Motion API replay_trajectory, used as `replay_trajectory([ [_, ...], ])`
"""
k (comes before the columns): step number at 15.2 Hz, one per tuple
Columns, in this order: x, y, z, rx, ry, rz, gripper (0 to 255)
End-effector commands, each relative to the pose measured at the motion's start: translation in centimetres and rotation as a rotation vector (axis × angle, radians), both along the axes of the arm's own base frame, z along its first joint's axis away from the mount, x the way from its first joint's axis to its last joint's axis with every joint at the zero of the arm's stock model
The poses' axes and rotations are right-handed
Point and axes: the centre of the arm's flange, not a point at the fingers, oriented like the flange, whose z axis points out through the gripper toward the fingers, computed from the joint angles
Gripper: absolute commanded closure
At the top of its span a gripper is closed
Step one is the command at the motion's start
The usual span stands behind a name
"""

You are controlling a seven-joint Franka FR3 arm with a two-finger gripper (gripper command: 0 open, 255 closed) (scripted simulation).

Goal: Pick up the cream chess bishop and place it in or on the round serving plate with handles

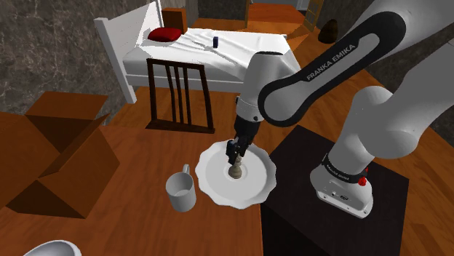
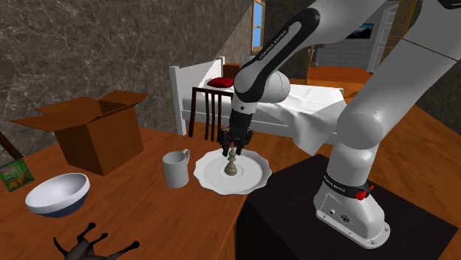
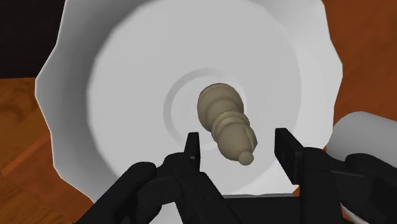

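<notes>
The cream chess bishop (image 1: 237,170) (image 2: 233,166) (image 3: 227,121) stands upright at the middle of the round white plate with a scalloped rim (image 1: 211,177) (image 2: 255,178) (image 3: 121,76). My black gripper (image 1: 239,151) (image 2: 233,145) (image 3: 238,148) hangs straight above the plate, at the bishop's top. In the wrist view the two fingers (image 3: 191,146) stand apart on either side of the bishop's head and touch nothing. The gripper is open and the piece rests on the plate by itself.
A white mug (image 1: 180,192) (image 2: 176,168) stands beside the plate. An open cardboard box (image 1: 62,153) (image 2: 92,129), a dark chair (image 1: 178,94), a bed (image 1: 211,51), a white bowl (image 2: 57,193) and a black figurine (image 2: 89,244) lie around. The dark stand (image 1: 327,218) borders the plate.
</notes>
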Motion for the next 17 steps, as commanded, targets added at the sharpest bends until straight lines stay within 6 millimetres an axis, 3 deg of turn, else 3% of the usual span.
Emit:
replay_trajectory([
  [1, 0.0, 0.0, 0.0, 0.0, 0.0, 0.0, 0],
  [5, 0.0, 0.0, 0.0, 0.0, 0.0, 0.0, 0],
  [9, 0.0, -1.3, 4.8, 0.0, 0.0, 0.0, 0],
  [17, 0.0, -1.3, 4.8, 0.0, 0.0, 0.0, 0],
])
